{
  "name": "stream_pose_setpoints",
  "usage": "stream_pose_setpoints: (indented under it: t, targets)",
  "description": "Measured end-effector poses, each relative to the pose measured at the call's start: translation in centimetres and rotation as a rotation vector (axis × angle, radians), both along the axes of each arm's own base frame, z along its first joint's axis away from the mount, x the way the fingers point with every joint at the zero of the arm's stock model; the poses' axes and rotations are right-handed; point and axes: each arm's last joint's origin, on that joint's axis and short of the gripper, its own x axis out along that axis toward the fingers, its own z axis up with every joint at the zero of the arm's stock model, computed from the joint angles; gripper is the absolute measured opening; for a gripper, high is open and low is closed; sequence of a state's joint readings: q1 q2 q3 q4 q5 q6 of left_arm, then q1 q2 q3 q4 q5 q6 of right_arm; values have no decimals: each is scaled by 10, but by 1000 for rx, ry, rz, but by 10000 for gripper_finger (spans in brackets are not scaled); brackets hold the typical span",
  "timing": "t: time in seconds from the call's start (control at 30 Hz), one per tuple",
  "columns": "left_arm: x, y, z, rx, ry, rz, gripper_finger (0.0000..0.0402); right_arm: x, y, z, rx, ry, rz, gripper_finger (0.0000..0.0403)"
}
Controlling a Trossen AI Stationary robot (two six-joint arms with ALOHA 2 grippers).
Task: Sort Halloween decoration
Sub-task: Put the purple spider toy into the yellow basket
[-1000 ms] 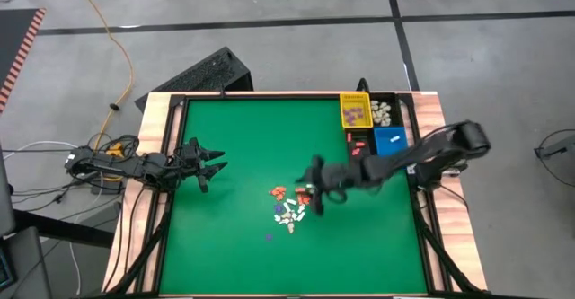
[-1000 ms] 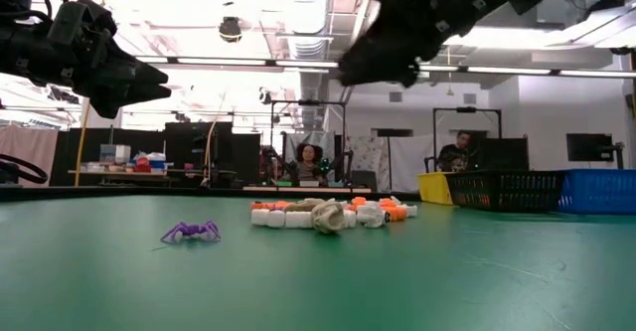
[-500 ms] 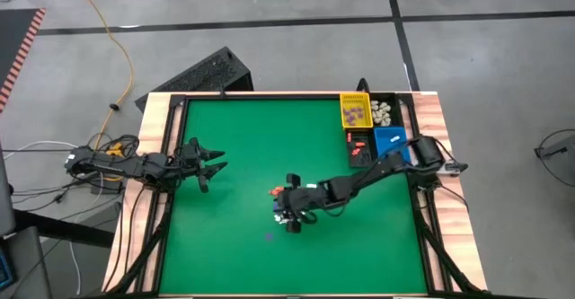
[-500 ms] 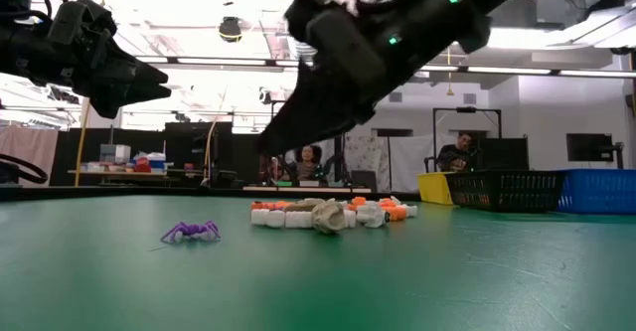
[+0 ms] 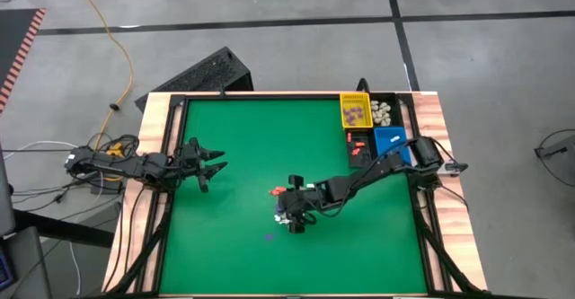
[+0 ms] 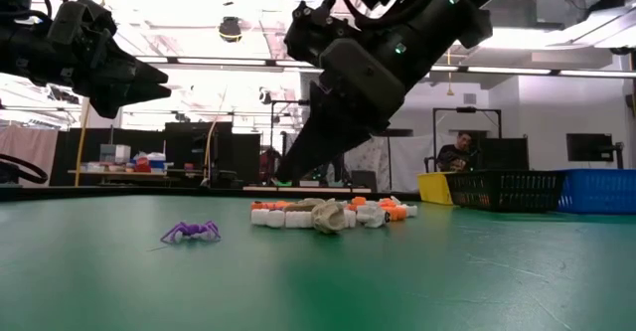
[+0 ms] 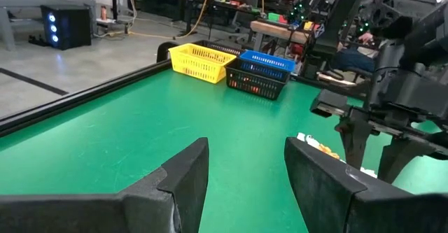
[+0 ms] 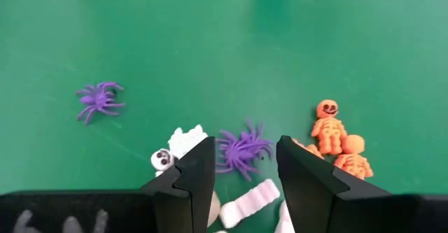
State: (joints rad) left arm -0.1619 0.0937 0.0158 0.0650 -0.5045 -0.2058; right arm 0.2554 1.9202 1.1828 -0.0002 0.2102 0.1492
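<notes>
The Halloween decoration is a small heap of cream-white, orange and purple trinkets (image 5: 289,213) lying on the green table, also in the low view (image 6: 328,213). My right gripper (image 5: 293,207) hangs open just above the heap, slanting down from the table's right. In its wrist view its fingers (image 8: 243,149) stand on either side of a purple spider (image 8: 241,151) without touching it. Two orange skeletons (image 8: 329,131) lie beside that spider. One purple spider (image 8: 99,99) lies apart, toward the near edge (image 5: 268,237). My left gripper (image 5: 218,166) waits open at the table's left.
Yellow (image 5: 355,110), blue (image 5: 391,141) and two black bins (image 5: 384,112) stand at the far right corner, some with trinkets in them. A raised black frame (image 5: 171,155) borders the green mat. Bare mat lies between the left gripper and the heap.
My right gripper has swung from right of the heap toward the table's left and come down, tipping more steeply, until it hangs right over the trinkets. It has kept nearly still in the last half second. The trinkets lie as before.
</notes>
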Motion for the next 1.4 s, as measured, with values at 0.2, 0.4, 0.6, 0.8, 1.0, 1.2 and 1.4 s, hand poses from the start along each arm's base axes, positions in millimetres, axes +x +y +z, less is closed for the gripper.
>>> stream_pose_setpoints:
  t: [0.2, 0.4, 0.6, 0.8, 1.0, 1.2, 1.4]
  targets:
    - [0, 0, 0, 0, 0, 0, 178, 2, -3, -12, -7, 34, -8, 171]
    - [0, 0, 0, 0, 0, 2, 178, 4, -2, -23, -5, 59, -13, 171]
    - [0, 0, 0, 0, 3, 0, 178, 2, -3, -25, -9, 81, -15, 171]
    - [0, 0, 0, 0, 3, 0, 178, 3, -3, -29, 0, 90, -27, 160]
    - [0, 0, 0, 1, 3, 0, 178, 3, -3, -30, -3, 96, -25, 103]
    - [0, 0, 0, 0, 3, 0, 178, 3, -3, -30, -4, 95, -25, 47]
    - [0, 0, 0, 0, 3, 0, 178, 3, -3, -30, -11, 91, -21, 10]
